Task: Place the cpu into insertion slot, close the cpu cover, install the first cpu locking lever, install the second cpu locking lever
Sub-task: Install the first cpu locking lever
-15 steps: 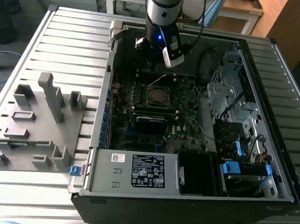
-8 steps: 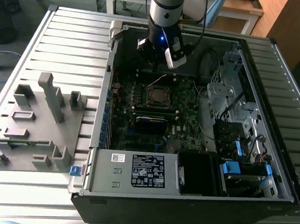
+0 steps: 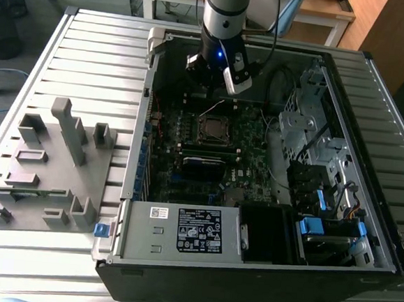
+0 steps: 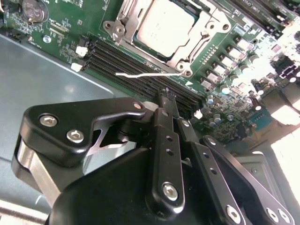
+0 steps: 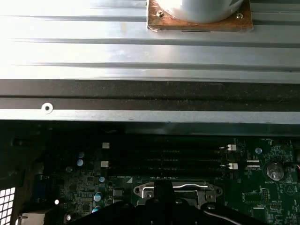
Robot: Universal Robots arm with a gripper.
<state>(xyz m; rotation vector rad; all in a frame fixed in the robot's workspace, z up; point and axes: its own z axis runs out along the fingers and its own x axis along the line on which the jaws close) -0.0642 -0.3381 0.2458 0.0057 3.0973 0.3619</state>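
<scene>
Beneath the claw [image 4: 167,96], slatted table [image 3: 91,51] bears computer case [image 3: 247,284].

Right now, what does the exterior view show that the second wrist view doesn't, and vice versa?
Exterior view adds: the open black computer case on the slatted metal table, the grey moulded parts fixture at the exterior view's left, and the silver arm over the case's far side. Second wrist view adds: the silver-topped square cpu seated inside the silvery cpu cover frame, a thin silvery lever, and the black hand over long black slots. Both: the dark green circuit board and square insertion slot.
</scene>
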